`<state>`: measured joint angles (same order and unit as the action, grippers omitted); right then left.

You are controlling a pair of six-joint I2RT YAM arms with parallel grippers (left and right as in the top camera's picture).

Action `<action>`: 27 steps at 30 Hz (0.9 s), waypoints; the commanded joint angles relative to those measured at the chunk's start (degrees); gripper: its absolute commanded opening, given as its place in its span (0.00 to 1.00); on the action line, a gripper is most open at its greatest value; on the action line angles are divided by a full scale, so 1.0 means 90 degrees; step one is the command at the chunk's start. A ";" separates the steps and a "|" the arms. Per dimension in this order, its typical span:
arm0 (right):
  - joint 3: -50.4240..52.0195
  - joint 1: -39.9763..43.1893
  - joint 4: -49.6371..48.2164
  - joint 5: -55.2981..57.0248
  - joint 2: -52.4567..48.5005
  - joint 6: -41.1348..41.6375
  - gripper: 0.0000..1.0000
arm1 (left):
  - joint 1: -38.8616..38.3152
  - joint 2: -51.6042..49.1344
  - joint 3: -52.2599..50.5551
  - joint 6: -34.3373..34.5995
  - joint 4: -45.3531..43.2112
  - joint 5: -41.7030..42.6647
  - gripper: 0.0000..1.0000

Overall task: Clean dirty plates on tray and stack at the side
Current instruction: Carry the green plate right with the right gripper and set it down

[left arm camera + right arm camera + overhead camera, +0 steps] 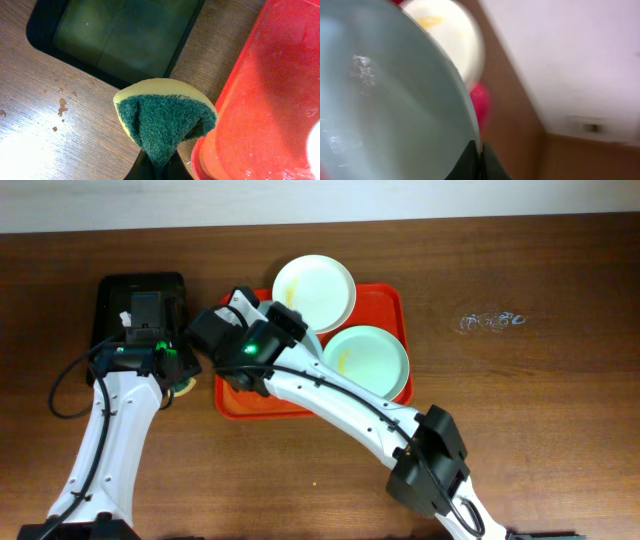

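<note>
The red-orange tray (385, 305) lies mid-table. A white plate (314, 290) with a small yellow smear sits at its far edge. A mint-blue plate (367, 360) with a yellow smear sits at its right. My right gripper (298, 328) is over the tray's left part. In the right wrist view it (480, 150) is shut on the rim of a pale mint plate (385, 110), with the white plate (450, 35) beyond. My left gripper (180, 380) is just left of the tray, shut (157, 167) on a green-and-yellow sponge (165, 117).
A smaller black tray (110, 305) lies to the left, just beyond the sponge (120, 35). The red tray's wet rim (270, 100) is close on the sponge's right. Water drops (490, 321) lie on the wood at the right. Brown specks (61, 105) dot the table.
</note>
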<state>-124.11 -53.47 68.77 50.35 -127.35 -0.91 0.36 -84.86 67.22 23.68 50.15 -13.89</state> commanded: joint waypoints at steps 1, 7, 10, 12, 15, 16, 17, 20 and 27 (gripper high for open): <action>-0.0083 0.0843 0.0109 -0.1668 0.0257 0.1506 0.04 | 0.0027 0.0073 0.0036 0.0075 0.0010 0.0024 0.00; -0.0199 0.4755 0.0891 -0.7905 0.0199 0.1445 0.04 | 0.0027 0.0073 0.0036 0.0029 0.0005 0.0022 0.00; 0.0418 0.6450 0.0889 -0.7905 0.0131 0.1027 0.04 | 0.0027 0.0073 0.0036 0.0029 -0.0010 0.0022 0.00; 0.0911 0.7339 0.0493 -0.7876 0.0131 0.0962 0.04 | 0.0022 0.0061 0.0036 0.0029 -0.0017 0.0022 0.00; 0.1785 0.7985 -0.0435 -0.7174 0.0131 0.0964 0.04 | 0.0019 0.0061 0.0029 0.0032 -0.0017 0.0024 0.00; 0.2091 0.8116 -0.0738 -0.6912 0.0131 0.0962 0.04 | 0.0019 0.0061 0.0022 0.0032 -0.0017 0.0024 0.00; 0.2268 0.8206 -0.0930 -0.6793 0.0131 0.0959 0.04 | 0.0019 0.0053 0.0022 0.0032 -0.0022 0.0024 0.00; 0.2266 0.8230 -0.0896 -0.6783 0.0134 0.0962 0.54 | 0.0019 0.0049 0.0017 0.0032 -0.0061 0.0024 0.00; -0.0702 0.7169 0.0748 -0.8097 0.0335 0.0291 0.94 | 0.0019 0.0049 -0.0017 0.0032 -0.0165 0.0192 0.00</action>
<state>-129.08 16.25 76.14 -16.49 -125.29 3.14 0.36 -84.86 67.22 23.66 48.88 -13.21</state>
